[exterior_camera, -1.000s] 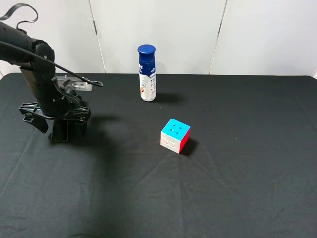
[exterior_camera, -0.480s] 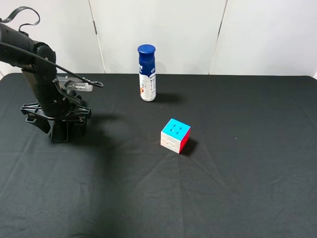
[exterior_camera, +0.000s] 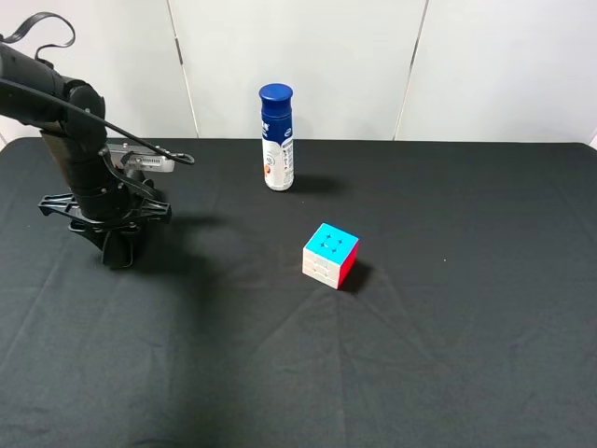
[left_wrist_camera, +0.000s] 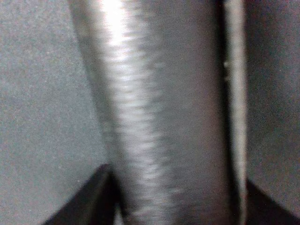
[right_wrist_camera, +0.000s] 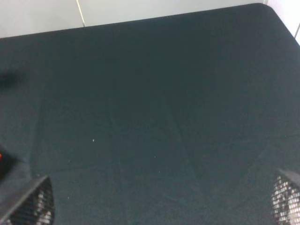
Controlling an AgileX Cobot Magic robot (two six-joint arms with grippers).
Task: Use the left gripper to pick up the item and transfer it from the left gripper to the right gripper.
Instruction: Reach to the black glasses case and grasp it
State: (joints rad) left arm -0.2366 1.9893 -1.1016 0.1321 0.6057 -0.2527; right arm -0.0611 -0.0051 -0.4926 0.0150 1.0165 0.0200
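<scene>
My left gripper points down at the table's left side, its fingers drawn in close together. In the left wrist view the black leather-like pouch fills the frame lengthwise, and the left gripper has a finger against each of its long sides. In the high view the pouch is hidden under the gripper against the black cloth. My right gripper is open and empty over bare black cloth, and it is out of the high view.
A colourful puzzle cube sits near the table's middle. A blue-capped white bottle stands at the back centre. The black cloth table ends at a white wall behind.
The left gripper's fingers have drawn inward from a wide spread to a narrow stance around the pouch. The arm has stayed in place. The cube and bottle have not moved.
</scene>
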